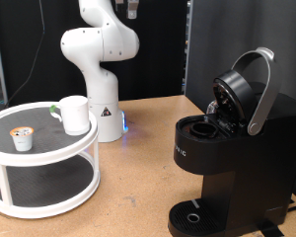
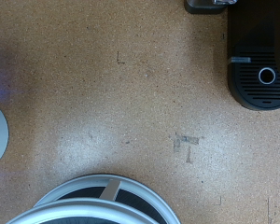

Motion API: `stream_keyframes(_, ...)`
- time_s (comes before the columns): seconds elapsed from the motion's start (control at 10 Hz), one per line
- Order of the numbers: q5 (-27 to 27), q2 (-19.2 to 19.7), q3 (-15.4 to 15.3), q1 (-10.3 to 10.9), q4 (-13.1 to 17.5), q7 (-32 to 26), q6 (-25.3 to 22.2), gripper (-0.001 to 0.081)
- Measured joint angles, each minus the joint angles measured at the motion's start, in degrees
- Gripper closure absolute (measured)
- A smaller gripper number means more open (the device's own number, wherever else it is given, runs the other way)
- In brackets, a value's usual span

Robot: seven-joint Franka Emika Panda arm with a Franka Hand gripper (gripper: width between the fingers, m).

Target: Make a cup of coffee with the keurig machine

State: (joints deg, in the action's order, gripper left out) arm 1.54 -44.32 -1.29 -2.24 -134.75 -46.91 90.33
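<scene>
The white mug [image 1: 76,114] stands upright on the top tier of a round white two-tier stand [image 1: 49,148] at the exterior view's left. A tiny white coffee pod [image 1: 23,138] sits near it on the same tier. The black keurig machine [image 1: 222,148] stands at the exterior view's right with its silver-handled lid [image 1: 252,89] swung open and the pod chamber exposed. The gripper [image 1: 133,8] is high up at the exterior view's top edge, far above the table, and only its tip shows. The wrist view looks down on the machine's drip tray [image 2: 261,75] and the stand's rim [image 2: 103,201].
The arm's white base [image 1: 101,89] stands behind the stand on the cork-brown tabletop [image 1: 148,168]. A black curtain hangs behind the machine. Bare tabletop lies between the stand and the machine.
</scene>
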Motion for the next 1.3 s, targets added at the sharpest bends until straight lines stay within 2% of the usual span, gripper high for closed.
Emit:
stream_keyframes(0.2, 0.0, 0.0, 0.9, -0.2, -0.1, -0.5, 0.9, 0.0000)
stream_keyframes(0.4, -0.4, 0.2, 4.1, -1.2, -0.1, -3.1, 3.0, 0.0000)
stream_keyframes(0.7, -4.7, 0.9, 9.2, -2.6, 0.5, -11.0, 3.3, 0.0000)
stream_keyframes(1.0, -5.2, 1.4, 9.8, -2.8, 0.5, -12.3, 3.7, 0.0000)
stream_keyframes(1.3, -6.9, 3.6, 12.3, -4.1, -0.9, -13.5, 9.2, 0.0000)
